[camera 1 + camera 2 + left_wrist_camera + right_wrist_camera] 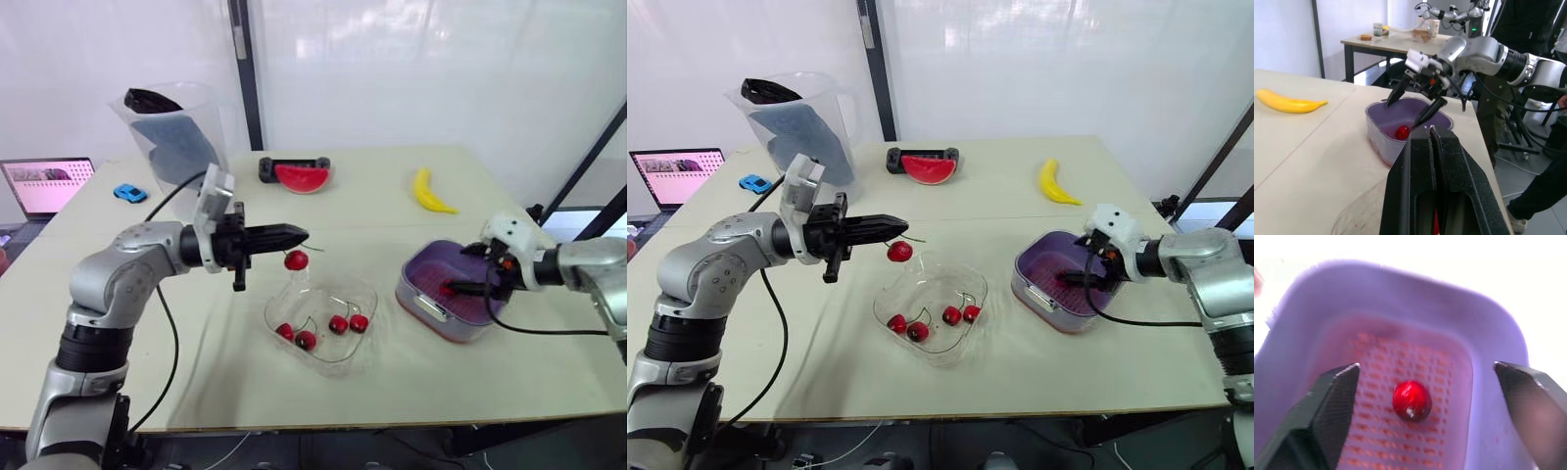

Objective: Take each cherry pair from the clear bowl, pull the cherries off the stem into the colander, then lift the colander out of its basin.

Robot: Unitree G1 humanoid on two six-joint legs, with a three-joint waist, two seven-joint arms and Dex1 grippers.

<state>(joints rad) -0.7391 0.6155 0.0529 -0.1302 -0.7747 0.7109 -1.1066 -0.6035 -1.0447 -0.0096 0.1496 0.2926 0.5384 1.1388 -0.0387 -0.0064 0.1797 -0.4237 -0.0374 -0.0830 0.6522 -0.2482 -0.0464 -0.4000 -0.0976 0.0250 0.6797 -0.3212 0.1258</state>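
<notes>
My left gripper (299, 235) is shut on a thin stem, and one red cherry (296, 259) hangs from it above the far edge of the clear bowl (370, 294). Several more cherries (338, 324) with stems lie inside the bowl. To the right, the purple colander (421, 269) sits in its basin (431, 308). My right gripper (1426, 366) is open just above the colander. A single loose cherry (1411, 400) rests on the colander's perforated floor between and below the fingers.
A banana (429, 191) and a watermelon slice (302, 178) lie at the back of the table. A tall clear pitcher (176, 132), a blue toy car (129, 193) and a laptop (47, 184) are at the back left. A person (1547, 186) stands beyond the table's right edge.
</notes>
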